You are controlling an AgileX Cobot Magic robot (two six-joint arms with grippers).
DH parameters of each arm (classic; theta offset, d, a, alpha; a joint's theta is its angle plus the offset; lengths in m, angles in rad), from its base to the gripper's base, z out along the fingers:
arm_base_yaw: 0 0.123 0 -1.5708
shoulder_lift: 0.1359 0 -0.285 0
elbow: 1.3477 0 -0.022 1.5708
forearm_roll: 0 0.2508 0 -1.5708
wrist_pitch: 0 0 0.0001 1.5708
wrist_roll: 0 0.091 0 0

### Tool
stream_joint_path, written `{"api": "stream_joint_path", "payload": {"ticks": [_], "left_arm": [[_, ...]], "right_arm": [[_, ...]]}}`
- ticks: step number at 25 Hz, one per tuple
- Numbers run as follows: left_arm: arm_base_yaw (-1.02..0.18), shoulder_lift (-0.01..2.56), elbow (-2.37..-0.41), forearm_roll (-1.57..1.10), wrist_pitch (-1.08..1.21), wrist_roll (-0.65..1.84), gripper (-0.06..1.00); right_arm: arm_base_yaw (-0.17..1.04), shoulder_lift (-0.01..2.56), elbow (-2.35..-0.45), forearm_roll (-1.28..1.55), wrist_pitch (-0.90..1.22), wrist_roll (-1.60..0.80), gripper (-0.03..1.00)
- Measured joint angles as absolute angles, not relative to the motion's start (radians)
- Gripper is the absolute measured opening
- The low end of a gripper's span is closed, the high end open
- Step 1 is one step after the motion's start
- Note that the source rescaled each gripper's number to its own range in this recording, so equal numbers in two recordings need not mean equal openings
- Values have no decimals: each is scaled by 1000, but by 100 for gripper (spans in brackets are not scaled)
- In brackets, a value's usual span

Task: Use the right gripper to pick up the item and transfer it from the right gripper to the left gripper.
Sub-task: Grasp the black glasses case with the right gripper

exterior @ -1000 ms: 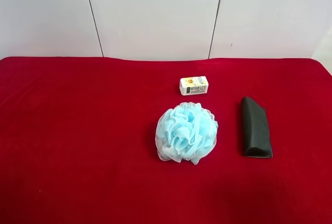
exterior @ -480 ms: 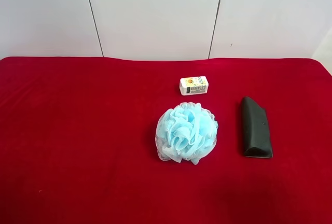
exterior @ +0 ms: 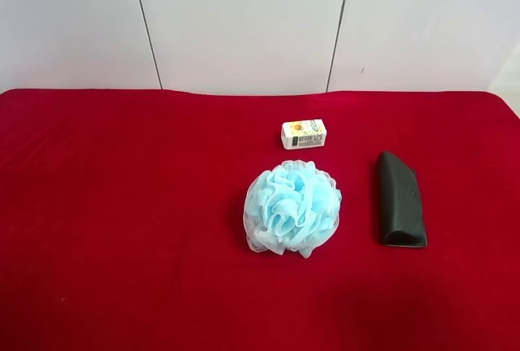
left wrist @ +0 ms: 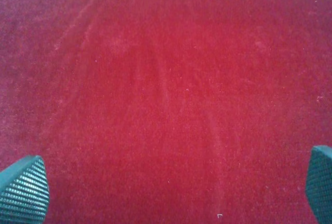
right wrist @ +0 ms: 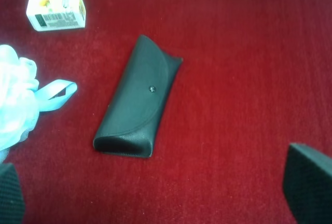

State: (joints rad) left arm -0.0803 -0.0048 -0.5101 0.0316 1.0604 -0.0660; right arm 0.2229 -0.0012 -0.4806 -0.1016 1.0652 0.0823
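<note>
A black glasses case point(exterior: 400, 199) lies on the red cloth, right of a light blue bath pouf point(exterior: 292, 208). A small white box point(exterior: 304, 134) lies behind the pouf. Neither arm shows in the exterior high view. In the right wrist view my right gripper point(right wrist: 158, 198) is open and empty, with its fingertips point(right wrist: 308, 187) wide apart above the cloth. The case point(right wrist: 139, 105) lies just ahead of it, with the pouf point(right wrist: 15, 105) and the box point(right wrist: 56, 11) to one side. My left gripper point(left wrist: 171, 190) is open and empty over bare red cloth.
The red cloth point(exterior: 122, 205) covers the whole table up to a white panelled wall point(exterior: 244, 18) at the back. The pouf's blue ribbon loop point(right wrist: 54, 93) lies on the cloth between the pouf and the case.
</note>
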Motion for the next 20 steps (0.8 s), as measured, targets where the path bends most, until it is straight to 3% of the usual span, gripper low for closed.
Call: {"api": "stream_joint_path", "payload": {"ticks": [13,20], "left_arm": [[-80,-5,-510,32,1060,-66,100],[-80,-5,-510,32,1060,-66,100]], "right_arm": [[223,-2,-483,-102,1064,82,99],[223,113,-613,-82,1036,82,99]]}}
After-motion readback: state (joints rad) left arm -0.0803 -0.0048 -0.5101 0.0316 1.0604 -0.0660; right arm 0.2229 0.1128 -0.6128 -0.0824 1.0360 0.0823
